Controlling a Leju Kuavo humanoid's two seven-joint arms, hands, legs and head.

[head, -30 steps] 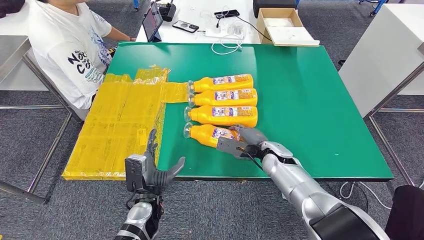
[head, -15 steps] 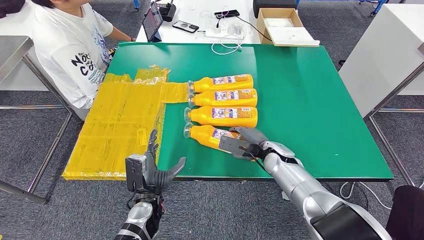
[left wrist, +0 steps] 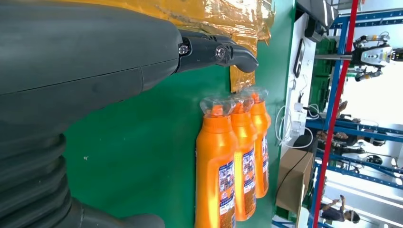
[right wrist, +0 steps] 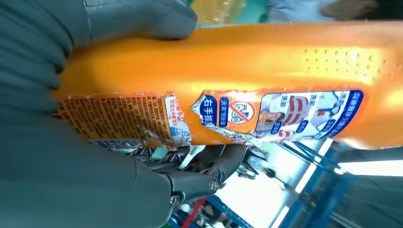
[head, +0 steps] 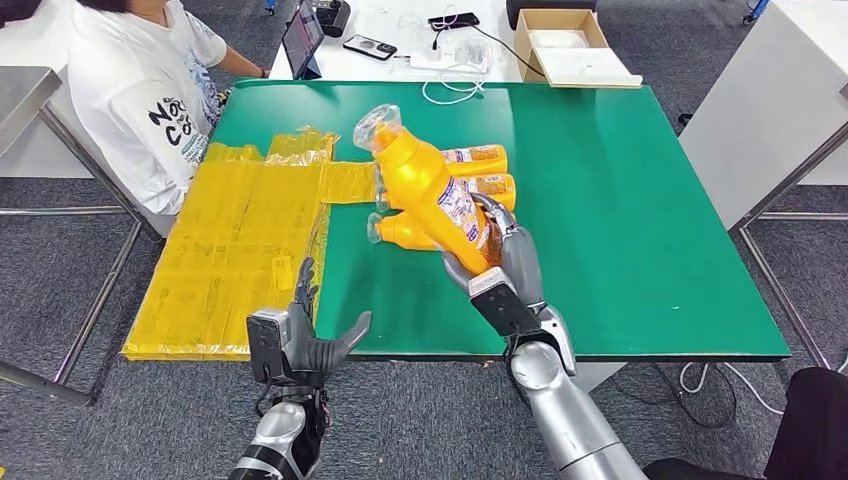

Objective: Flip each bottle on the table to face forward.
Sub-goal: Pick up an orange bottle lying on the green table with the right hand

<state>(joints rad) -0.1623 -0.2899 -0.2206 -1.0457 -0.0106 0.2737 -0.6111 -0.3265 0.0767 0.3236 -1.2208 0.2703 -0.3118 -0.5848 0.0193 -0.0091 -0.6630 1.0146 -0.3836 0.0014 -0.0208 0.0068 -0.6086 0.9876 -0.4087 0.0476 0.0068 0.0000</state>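
Perhaps "右手" on bottle label [right wrist: 285,116]

A green tabletop [head: 640,200] carries three orange bottles [head: 400,231] lying side by side near its middle, caps toward the left; yellow plastic sheeting [head: 240,250] lies over its left edge; a white cable [head: 450,92] rests at the far edge.

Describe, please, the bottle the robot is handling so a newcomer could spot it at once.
Look at the green table, where orange bottles lie in a row beside yellow plastic sheeting. The held bottle is gripped by the right hand and raised, tilted, above them.
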